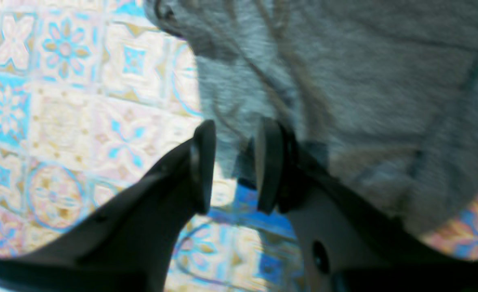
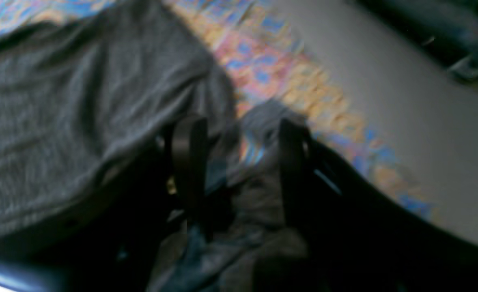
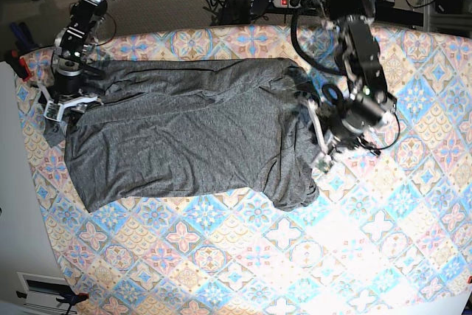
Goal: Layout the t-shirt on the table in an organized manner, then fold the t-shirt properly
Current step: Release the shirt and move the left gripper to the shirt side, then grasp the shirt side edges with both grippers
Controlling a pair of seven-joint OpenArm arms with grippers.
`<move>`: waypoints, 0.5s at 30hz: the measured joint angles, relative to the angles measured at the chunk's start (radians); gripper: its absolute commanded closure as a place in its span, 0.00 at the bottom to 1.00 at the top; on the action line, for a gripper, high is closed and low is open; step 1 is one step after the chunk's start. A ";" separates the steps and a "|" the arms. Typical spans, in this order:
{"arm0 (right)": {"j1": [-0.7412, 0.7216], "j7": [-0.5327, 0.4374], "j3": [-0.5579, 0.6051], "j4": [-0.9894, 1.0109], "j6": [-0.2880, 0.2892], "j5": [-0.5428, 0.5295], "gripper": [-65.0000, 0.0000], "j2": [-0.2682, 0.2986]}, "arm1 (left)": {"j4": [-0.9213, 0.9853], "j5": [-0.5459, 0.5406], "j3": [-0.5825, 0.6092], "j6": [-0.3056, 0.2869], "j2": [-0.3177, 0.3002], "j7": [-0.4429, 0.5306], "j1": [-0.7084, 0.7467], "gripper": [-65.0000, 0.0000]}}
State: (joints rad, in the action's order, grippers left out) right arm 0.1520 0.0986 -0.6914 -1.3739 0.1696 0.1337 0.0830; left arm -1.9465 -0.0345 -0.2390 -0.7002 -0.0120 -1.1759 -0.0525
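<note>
The worktop (image 3: 383, 256), covered in a pink, blue and cream floral tile cloth, carries the t-shirt (image 3: 192, 138) spread across its far-left half in the base view, lying mostly flat but rumpled, with ridges running across the body and a bunched, doubled-over edge at the end nearest the left arm. The garment reads as a light, limp knit: it should drape and sag from any hold, stretch a little when pulled, and drag rather than slide cleanly over the cloth beneath, so one point of hold would likely let it fold on itself. The best places to take it seem to be the hems and corners at both ends, pinching a single layer where possible and pulling the two ends apart to flatten it. The right gripper (image 2: 239, 162) sits at the shirt's far end near the worktop edge, its jaws standing apart and empty above the grey fabric. The left gripper (image 1: 235, 166) stands at the bunched edge, jaws narrowly apart with no cloth held in the gap.
</note>
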 measured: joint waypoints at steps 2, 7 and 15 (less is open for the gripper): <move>-0.068 0.014 -0.005 0.022 0.030 0.003 0.58 -0.002 | 0.063 0.051 0.000 -0.002 -0.002 -0.002 -0.053 0.74; -0.211 -0.043 0.009 0.097 0.092 0.018 0.58 0.027 | 0.230 0.145 0.000 0.000 0.002 0.008 -0.138 0.74; -0.343 -0.024 0.003 0.340 0.074 0.080 0.58 0.109 | 0.311 0.151 0.005 -0.002 0.010 0.005 -0.132 0.74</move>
State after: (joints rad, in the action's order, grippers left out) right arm -0.1909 0.0746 -0.6880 -1.0340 0.2436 0.2134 0.1917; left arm -1.6352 0.1162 -0.2337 -0.7017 -0.0025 -1.1709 -0.1848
